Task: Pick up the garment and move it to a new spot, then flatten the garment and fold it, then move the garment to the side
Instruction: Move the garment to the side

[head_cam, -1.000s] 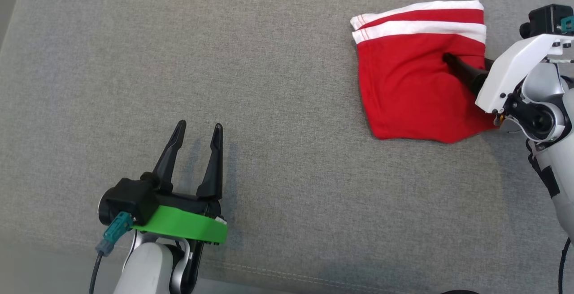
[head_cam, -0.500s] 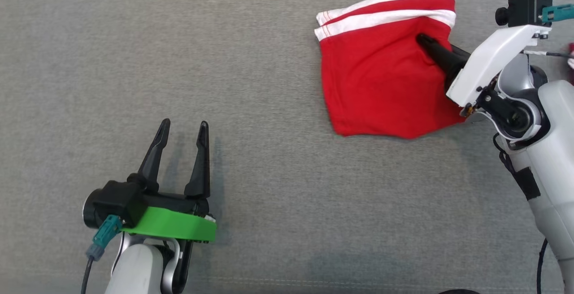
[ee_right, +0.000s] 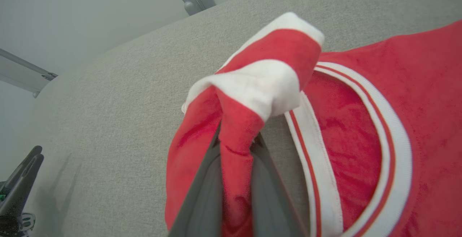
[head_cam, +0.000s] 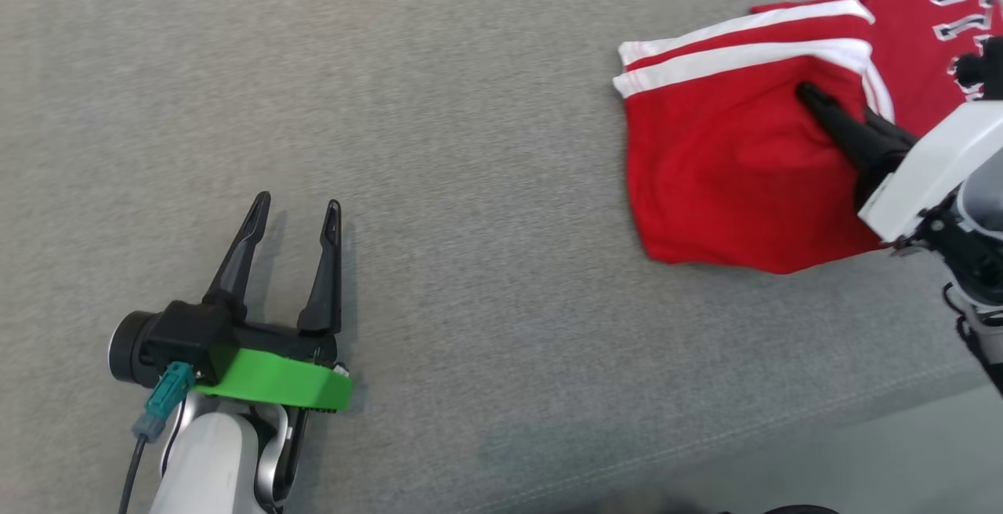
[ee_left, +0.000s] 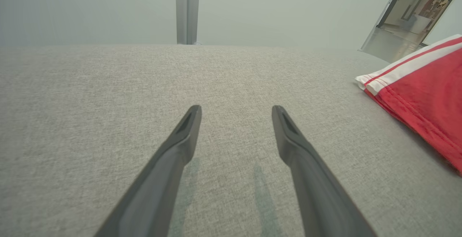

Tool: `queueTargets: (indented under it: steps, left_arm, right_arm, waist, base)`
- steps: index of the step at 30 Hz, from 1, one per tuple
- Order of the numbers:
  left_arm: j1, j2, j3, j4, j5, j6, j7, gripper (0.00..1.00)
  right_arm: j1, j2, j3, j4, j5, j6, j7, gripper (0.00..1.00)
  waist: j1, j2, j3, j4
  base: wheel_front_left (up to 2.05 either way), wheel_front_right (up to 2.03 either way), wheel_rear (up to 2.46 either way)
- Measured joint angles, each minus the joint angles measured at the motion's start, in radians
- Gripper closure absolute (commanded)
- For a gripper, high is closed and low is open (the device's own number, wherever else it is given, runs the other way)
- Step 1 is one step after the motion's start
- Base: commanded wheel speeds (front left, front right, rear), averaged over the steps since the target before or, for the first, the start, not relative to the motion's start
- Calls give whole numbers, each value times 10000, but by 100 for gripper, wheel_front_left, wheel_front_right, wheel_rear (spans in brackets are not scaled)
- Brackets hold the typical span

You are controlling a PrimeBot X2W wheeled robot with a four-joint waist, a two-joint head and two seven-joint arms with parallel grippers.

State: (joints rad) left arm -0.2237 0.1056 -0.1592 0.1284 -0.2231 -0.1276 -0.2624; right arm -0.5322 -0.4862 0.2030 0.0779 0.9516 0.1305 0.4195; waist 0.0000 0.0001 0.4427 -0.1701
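The garment (head_cam: 721, 177) is red with white stripes, lying at the upper right of the grey cushion. My right gripper (head_cam: 807, 95) is shut on the garment, pinching a fold of red cloth (ee_right: 234, 146) between its dark fingers, and a striped sleeve end (ee_right: 267, 74) is lifted over them. The white-trimmed neckline (ee_right: 379, 128) of another red garment lies to the right of the fingers. My left gripper (head_cam: 296, 204) stands open over bare cushion at the lower left, well away from the garment (ee_left: 422, 96), with nothing between its fingers (ee_left: 187, 128).
The grey fabric cushion (head_cam: 470, 146) spreads across the view, with its front seam and edge (head_cam: 783, 436) at the lower right. A pale wall with a metal post (ee_left: 187, 9) rises behind the cushion.
My right gripper has shut on the garment and a fold of cloth has lifted. The head camera has turned, so more of another red garment with lettering shows at the right.
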Motion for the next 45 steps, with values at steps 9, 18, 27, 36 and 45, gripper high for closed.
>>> queueTargets:
  steps: [9, 18, 27, 36, 45]
  left_arm:
    - [-116, -2, -286, 192, -25, -13, 0, 0]
    - [-274, -61, -314, 215, -134, -13, 0, 0]
    - [-376, -92, -403, 207, -165, -15, -27, 0]
    - [-569, -98, -585, 259, -165, -17, -29, 0]
    - [-562, -138, -485, 391, -165, -40, -27, 0]
  right_arm:
    - [-1042, -374, -936, 151, -940, 0, 1766, 100]
    - [-2374, -683, -1661, 1338, -2360, 2, 3540, 100]
    - [-2451, -1235, -2036, 2251, -3707, 2, 3703, 100]
    - [-2387, -1183, -2378, 3296, -4560, 4, 2470, 85]
    - [-2337, -942, -2243, 4201, -5453, 8, 424, 0]
  waist:
    - [0, 0, 250, -600]
    - [0, 0, 628, 148]
    - [0, 0, 995, 641]
    - [0, 0, 1216, 851]
    - [0, 0, 1024, 940]
  base:
    - [0, 0, 0]
    - [0, 0, 0]
    - [0, 0, 0]
    - [0, 0, 0]
    - [0, 0, 0]
